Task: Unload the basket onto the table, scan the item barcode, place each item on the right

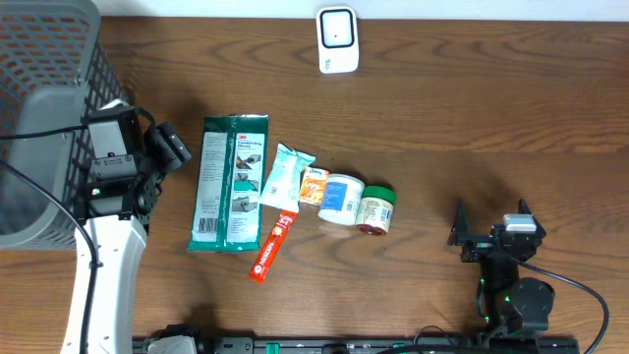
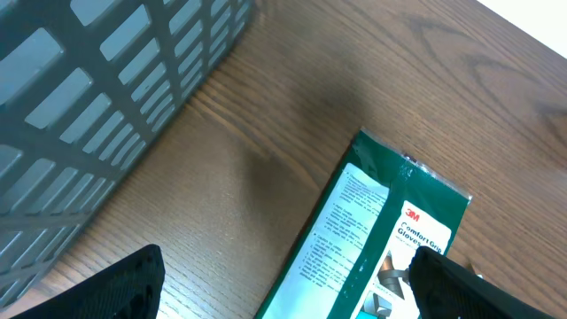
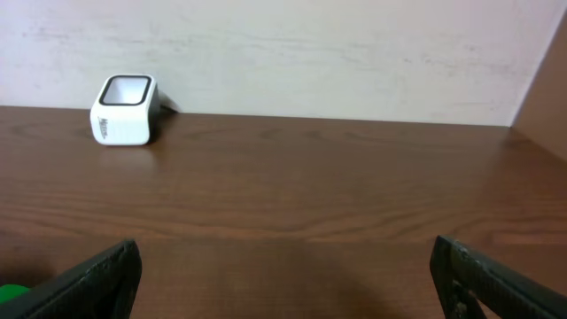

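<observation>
Left gripper (image 1: 162, 149) hovers wide open just left of the green packet (image 1: 229, 184); right gripper (image 1: 489, 228) stands open, empty, at the worktop's (image 1: 472, 118) near right.

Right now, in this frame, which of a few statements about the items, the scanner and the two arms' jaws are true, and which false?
1. The white scanner stands at the far edge of the table, apart from the items. True.
2. The green package lies inside the grey basket. False: it lies flat on the table, beside the basket.
3. The left arm holds the green package. False: its jaws stand open and empty, just left of the package.
4. The red stick packet lies right of the green package. True.
5. The right arm has open, empty jaws. True.
</observation>
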Controlling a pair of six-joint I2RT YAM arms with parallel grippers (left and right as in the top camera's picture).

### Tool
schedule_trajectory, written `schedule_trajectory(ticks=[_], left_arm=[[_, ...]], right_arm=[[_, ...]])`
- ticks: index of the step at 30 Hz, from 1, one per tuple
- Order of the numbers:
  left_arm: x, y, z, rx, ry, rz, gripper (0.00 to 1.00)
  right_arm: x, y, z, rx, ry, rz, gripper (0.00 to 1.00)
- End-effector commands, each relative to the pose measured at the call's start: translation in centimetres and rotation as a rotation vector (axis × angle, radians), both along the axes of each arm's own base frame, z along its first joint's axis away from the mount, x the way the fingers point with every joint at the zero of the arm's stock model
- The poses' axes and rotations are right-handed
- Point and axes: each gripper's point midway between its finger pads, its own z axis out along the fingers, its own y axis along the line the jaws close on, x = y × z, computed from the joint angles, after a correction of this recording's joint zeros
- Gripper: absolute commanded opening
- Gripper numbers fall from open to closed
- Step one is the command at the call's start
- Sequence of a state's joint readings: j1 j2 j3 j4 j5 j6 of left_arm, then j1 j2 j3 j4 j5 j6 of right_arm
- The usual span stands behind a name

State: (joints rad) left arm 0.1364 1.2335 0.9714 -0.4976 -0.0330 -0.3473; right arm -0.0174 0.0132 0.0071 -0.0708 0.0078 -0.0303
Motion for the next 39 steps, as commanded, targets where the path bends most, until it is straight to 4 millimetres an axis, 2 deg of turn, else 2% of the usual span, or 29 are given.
schedule_trajectory(ticks=[1,9,12,16,21,25,34,39], left_arm=[[0.3,0.4,1.5,0.010,-0.035,0.016,0.88],[0.3,0.4,1.5,0.010,-0.035,0.016,0.88],[0.3,0.4,1.5,0.010,-0.035,0.016,0.88],[0.3,0.4,1.5,0.010,-0.035,0.016,0.88],[0.3,0.4,1.5,0.010,-0.035,0.016,0.88],[0.3,0.4,1.5,0.010,-0.035,0.016,0.88],[0.3,0.4,1.5,0.010,-0.035,0.016,0.88],[0.3,0.4,1.5,0.010,-0.035,0.016,0.88]], right_arm=[[0.0,0.2,-0.2,-0.005,0.005,0.007,0.99],[0.0,0.6,-0.2,0.046,0.005,0.026,0.99],[-0.2,0.6,0.4,0.047,0.008,0.026,0.99],[-0.9,0.4,2.8,0.046,0.004,0.017,0.99],[-1.8,0.4,8.6,0.103,-0.045,0.012,0.99],[-1.5,0.6,11.7,0.112,-0.018,0.019,0.99],[0.9,2.3,15.5,0.126,0.241,0.105,0.99],[1.3,2.8,15.6,0.112,0.455,0.132,0.99]])
